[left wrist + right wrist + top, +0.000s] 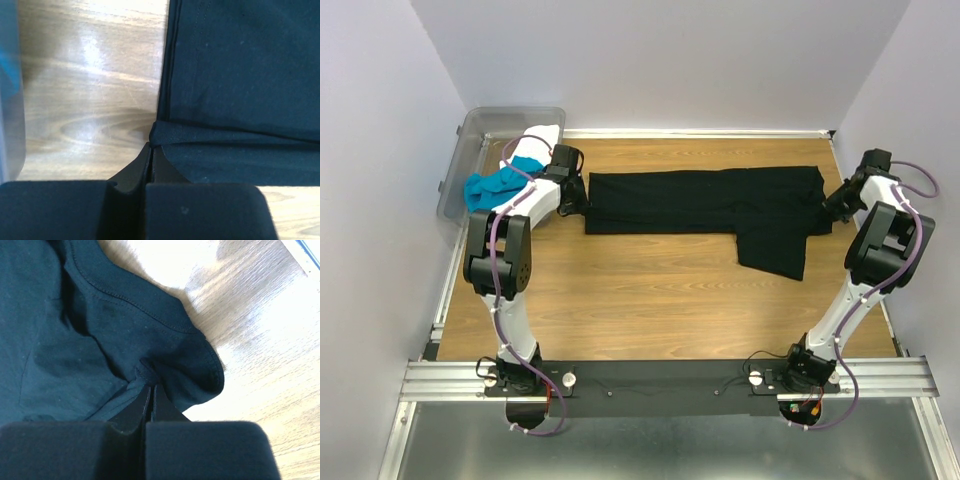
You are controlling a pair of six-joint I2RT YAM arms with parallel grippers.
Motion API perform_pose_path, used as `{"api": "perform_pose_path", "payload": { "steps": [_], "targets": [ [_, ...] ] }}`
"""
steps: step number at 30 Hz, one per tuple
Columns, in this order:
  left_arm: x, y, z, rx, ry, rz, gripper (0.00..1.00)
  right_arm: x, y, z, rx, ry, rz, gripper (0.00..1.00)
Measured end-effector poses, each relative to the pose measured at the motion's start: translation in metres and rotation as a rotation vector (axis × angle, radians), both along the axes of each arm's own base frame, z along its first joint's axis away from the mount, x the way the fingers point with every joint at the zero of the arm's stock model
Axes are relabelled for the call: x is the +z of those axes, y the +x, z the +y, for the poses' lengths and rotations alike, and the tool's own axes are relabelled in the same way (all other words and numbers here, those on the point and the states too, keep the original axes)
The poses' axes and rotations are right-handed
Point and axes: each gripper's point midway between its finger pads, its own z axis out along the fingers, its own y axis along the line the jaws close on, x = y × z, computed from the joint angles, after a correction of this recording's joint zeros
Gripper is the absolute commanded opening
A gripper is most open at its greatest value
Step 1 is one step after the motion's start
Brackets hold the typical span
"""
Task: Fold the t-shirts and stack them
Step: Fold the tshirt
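Three shirts: a large plain black t-shirt (705, 200), a crumpled turquoise-blue cloth shirt (490, 187) and a white cloth shirt (542, 135).
Black t-shirt, place: it lies flat across the far half of the light wooden table (650, 300), folded into a long band running left to right.
Black t-shirt, shape: near its right end one flap reaches toward the near side, beyond the band's straight edge.
Black t-shirt, left end: the left wrist view shows stacked layers with a straight folded edge (167, 75) on bare wood.
Black t-shirt, right end: the right wrist view shows a curved, stitched hem (150, 310) and a small pucker of cloth.
Left gripper (150, 147): its black fingers are pressed together, pinching the middle of the left edge of the black t-shirt.
Right gripper (150, 386): its fingers are pressed together on the pucker at the shirt's right end, low over the table.
Turquoise shirt, place: it is bunched at the near end of the clear plastic bin (480, 125), partly hidden by the left arm; whether it hangs over the rim I cannot tell.
White shirt, place: it is at the bin's right side, just beyond the left arm's wrist.
Bin, place: it stands at the far left corner, beside the table's edge.
Arms: both are white and black with purple cables, bolted to a metal rail (660, 378) at the near edge.
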Motion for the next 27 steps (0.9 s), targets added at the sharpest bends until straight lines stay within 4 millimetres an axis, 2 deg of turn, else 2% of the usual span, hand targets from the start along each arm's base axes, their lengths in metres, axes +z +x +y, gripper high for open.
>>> {"api": "perform_pose_path", "payload": {
  "steps": [6,7,8,10,11,12,14,15,16,17,18,21,24,27],
  "targets": [
    [-0.017,0.002,0.000,-0.003,0.007,0.027,0.00,-0.008,-0.001,0.000,0.002,0.002,0.019,0.07],
    [-0.018,0.002,0.000,-0.003,0.007,0.031,0.00,-0.010,-0.002,0.000,0.002,0.003,0.022,0.09],
    [-0.020,0.002,0.000,-0.003,0.007,0.033,0.00,-0.011,-0.002,0.000,0.002,0.004,0.024,0.18],
    [-0.021,0.003,-0.001,-0.003,0.007,0.031,0.09,-0.013,-0.002,0.000,0.007,0.003,0.027,0.32],
    [-0.021,0.004,-0.001,-0.003,0.007,0.029,0.15,-0.012,-0.002,-0.001,0.011,0.002,0.025,0.44],
    [-0.021,0.004,-0.001,-0.004,0.007,0.026,0.22,-0.012,-0.001,-0.001,0.010,0.000,0.023,0.49],
    [-0.020,0.006,0.001,-0.008,0.020,0.019,0.54,-0.011,0.000,-0.002,0.016,-0.007,0.016,0.62],
    [-0.020,0.006,0.002,0.003,0.019,0.019,0.54,-0.010,0.000,-0.002,0.018,-0.009,0.014,0.65],
    [-0.019,0.006,0.003,0.003,0.033,0.014,0.67,-0.007,0.000,-0.003,0.023,-0.015,0.006,0.67],
    [-0.018,0.007,0.004,0.003,0.049,0.008,0.74,-0.004,0.000,-0.002,0.021,-0.017,-0.001,0.71],
    [-0.015,0.007,0.006,0.008,0.062,-0.001,0.87,0.002,-0.001,-0.001,0.025,-0.025,-0.014,0.73],
    [0.000,0.007,0.003,0.008,0.096,-0.044,0.96,0.020,-0.013,0.008,0.033,-0.040,-0.046,0.77],
    [0.022,-0.003,-0.006,-0.009,0.116,-0.092,0.97,0.039,-0.033,0.028,0.059,-0.053,-0.075,0.78],
    [0.037,-0.014,-0.014,-0.024,0.124,-0.134,0.97,0.043,-0.052,0.056,0.109,-0.061,-0.076,0.78]
  ]
}}
